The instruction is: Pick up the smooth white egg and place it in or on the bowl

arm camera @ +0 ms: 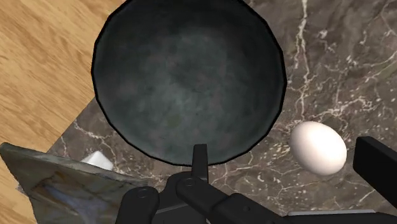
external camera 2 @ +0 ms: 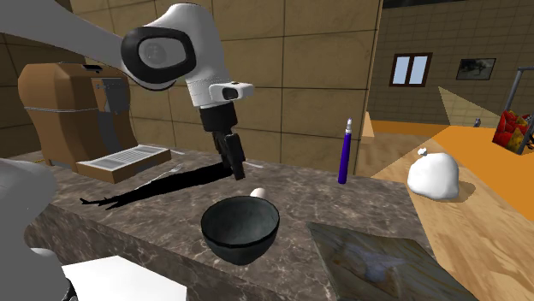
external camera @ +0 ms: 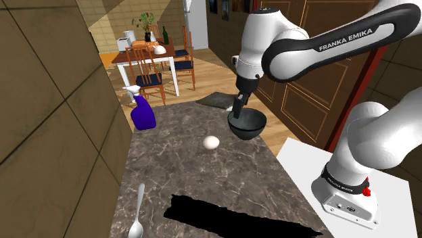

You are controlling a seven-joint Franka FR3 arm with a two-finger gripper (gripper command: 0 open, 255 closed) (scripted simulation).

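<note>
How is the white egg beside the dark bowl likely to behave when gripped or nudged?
The egg is rounded and lies on its side on the flat marbled counter, so a nudge would probably roll it. Its smooth curved shell offers little purchase and may slip from a pinch. It looks small beside the bowl, so likely light.

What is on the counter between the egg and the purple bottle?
Nothing. In the shoulder view, only bare marble counter lies between the egg and the purple bottle.
</note>
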